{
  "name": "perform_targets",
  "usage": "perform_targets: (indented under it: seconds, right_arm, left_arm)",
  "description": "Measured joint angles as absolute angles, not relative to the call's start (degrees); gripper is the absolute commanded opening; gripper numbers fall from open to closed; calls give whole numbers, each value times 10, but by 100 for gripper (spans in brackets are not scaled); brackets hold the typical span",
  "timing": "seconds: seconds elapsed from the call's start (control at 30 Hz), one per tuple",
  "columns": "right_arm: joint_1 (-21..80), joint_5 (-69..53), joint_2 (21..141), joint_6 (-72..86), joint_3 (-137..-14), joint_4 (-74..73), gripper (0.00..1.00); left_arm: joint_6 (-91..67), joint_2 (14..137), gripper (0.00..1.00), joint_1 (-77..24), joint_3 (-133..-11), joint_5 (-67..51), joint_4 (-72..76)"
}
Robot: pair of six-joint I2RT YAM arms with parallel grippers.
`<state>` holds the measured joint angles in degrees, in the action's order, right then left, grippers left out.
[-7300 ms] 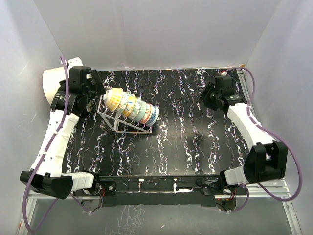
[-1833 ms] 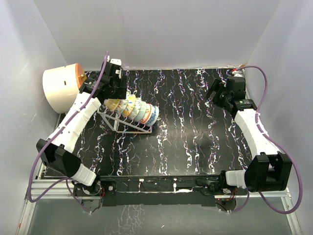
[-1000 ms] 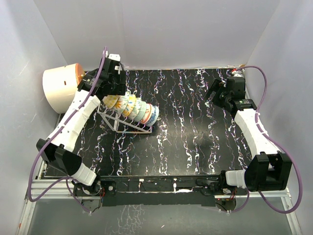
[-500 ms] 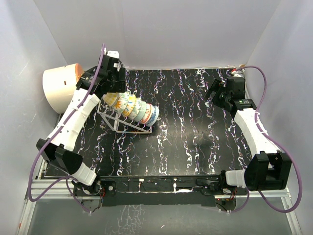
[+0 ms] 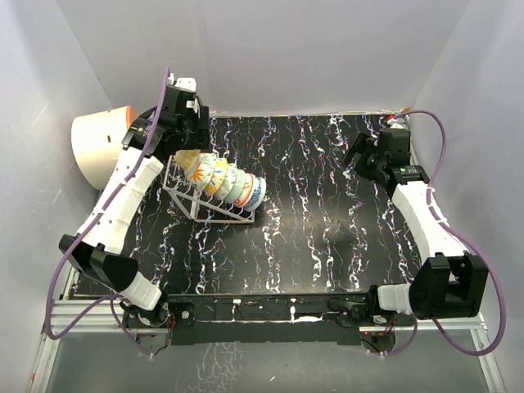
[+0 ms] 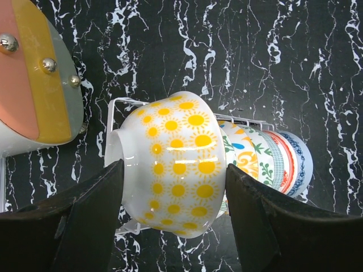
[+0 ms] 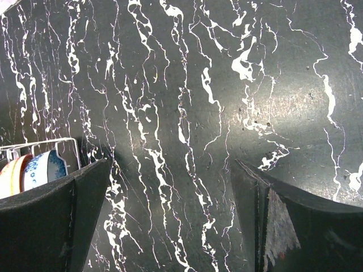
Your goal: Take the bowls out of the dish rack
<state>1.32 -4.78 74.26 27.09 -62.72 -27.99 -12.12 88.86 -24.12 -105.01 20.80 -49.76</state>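
Black marbled table (image 5: 327, 205) fills a booth of white walls (image 5: 286, 57), with bare surface stretching right of and in front of the rack (image 5: 214, 214), which sits near the far-left corner. Just left of the rack, a cream-and-orange cylinder (image 5: 98, 143) lies on its side at the table's edge, leaving little room at that end. The left gripper (image 6: 173, 175) is clamped on a yellow bowl (image 6: 181, 141) with sun spots, one finger on each side, at the rack's left end. Whether the bowl is clear of the wires cannot be told. The other bowls (image 5: 233, 187) stand on edge in a tight row running toward the rack's right end, the nearest just beside the held one. Well right of the rack, the right gripper (image 7: 171, 164) hangs with jaws wide and empty over bare table near the far-right edge.
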Motion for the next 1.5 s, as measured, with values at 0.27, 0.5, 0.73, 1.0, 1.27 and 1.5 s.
perform_targets:
  seconds: [0.27,0.5,0.73,1.0,1.27,1.5]
  right_arm:
    - [12,-52,743,271,-621,-280,91]
    - [10,-55,744,271,-621,-278,91]
    - [10,-58,752,271,-621,-275,91]
    - [10,-60,754,271,-621,-271,91]
    - [10,-60,754,271,-621,-271,90]
    - [10,-60,754,273,-620,-270,90]
  left_arm:
    - [-127,898,37,-241,-1071,188,-497]
    - [-129,905,36,-241,-1099,181,-498]
    - [-138,916,35,-241,-1141,167,-499]
    - [-159,928,35,-241,-1158,132,-498]
    - [-187,946,35,-241,-1166,83,-489]
    - [-214,949,35,-241,-1169,40,-467]
